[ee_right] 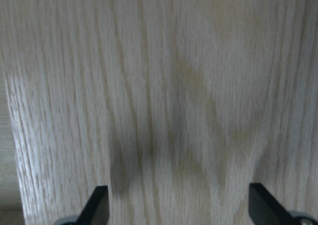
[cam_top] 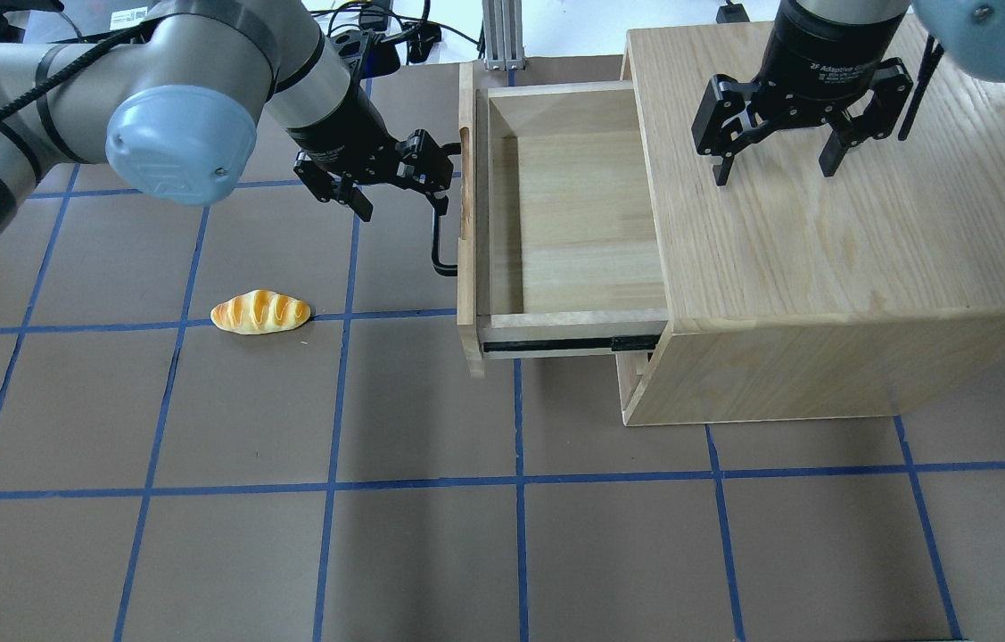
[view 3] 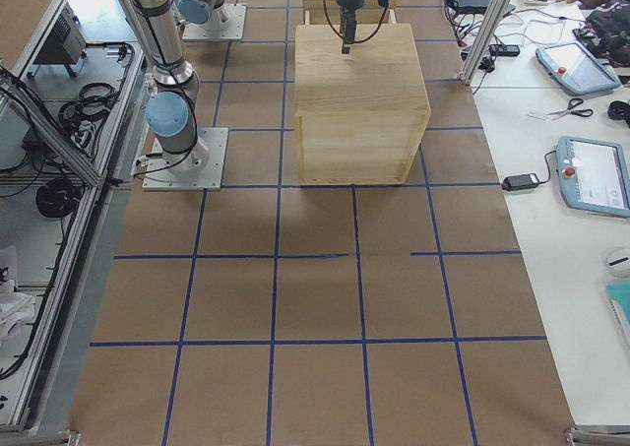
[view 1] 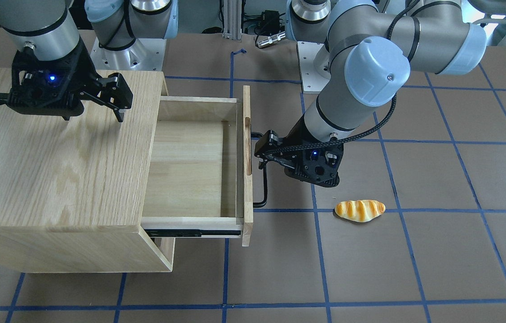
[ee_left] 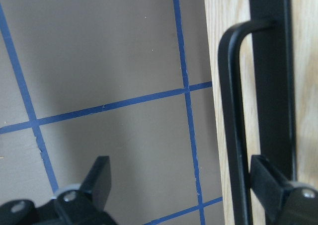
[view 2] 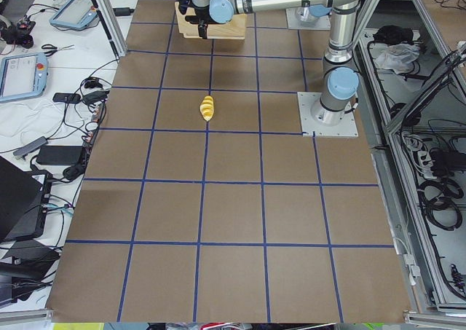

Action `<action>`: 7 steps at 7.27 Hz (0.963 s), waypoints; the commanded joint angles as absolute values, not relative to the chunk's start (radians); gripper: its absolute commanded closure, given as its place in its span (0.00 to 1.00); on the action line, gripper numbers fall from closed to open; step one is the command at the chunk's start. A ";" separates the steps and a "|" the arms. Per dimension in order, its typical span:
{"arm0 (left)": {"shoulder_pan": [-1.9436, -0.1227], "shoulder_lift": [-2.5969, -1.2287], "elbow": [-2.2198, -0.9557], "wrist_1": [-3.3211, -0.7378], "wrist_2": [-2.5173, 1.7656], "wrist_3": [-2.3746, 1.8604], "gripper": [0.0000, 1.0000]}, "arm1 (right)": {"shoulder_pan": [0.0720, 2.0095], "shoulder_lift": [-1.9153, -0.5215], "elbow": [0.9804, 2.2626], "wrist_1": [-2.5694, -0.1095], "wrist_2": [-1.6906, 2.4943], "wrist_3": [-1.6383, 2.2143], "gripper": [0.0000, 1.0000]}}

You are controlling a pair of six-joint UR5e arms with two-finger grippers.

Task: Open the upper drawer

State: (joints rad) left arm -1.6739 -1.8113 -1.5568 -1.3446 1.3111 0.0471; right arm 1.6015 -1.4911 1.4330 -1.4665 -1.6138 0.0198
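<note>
Brown matting w/ a blue tape grid covers the table (cam_top: 288, 535), and on it you have a light wood cabinet (cam_top: 823, 267) over on the right arm's side. Its upper drawer (cam_top: 569, 223) stands well out of the cabinet, toward the left arm. You can look straight down into it, and all that shows inside is the pale plank floor and walls. The front panel is upright, w/ an oval slot (cam_top: 465, 183) cut in its top edge and a long black bar handle (cam_top: 438, 236) on the outer face. A black slide rail (cam_top: 556, 344) shows along the drawer's side, under its rim. Your left gripper (cam_top: 402, 203) sits at about the middle of the handle w/ fingers spread wide. In its wrist view the bar runs btwn them, just inside one finger (ee_left: 268, 185), and they are not closed on it. Your right gripper (cam_top: 775, 169) hangs over the cabinet top, fingers also wide apart, tips close above the wood — holding nothing. A bread roll (cam_top: 260, 312), golden w/ pale stripes, lies on the mat on the left arm's side, well apart from the drawer front.
</note>
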 commanded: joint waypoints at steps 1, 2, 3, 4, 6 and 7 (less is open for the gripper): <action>-1.655 -1.807 -1.554 -1.354 1.336 0.054 0.00 | 1.601 -1.491 1.433 -1.466 -1.614 0.020 0.00; -1.634 -1.789 -1.531 -1.402 1.338 0.055 0.00 | 1.601 -1.491 1.433 -1.466 -1.614 0.018 0.00; -1.615 -1.754 -1.513 -1.473 1.354 0.055 0.00 | 1.600 -1.491 1.434 -1.466 -1.614 0.018 0.00; -1.599 -1.712 -1.465 -1.580 1.400 0.061 0.00 | 1.600 -1.491 1.433 -1.466 -1.614 0.020 0.00; -1.568 -1.654 -1.419 -1.687 1.576 0.130 0.00 | 1.601 -1.491 1.433 -1.466 -1.614 0.020 0.00; -1.566 -1.628 -1.416 -1.687 1.604 0.138 0.00 | 1.601 -1.491 1.434 -1.466 -1.614 0.020 0.00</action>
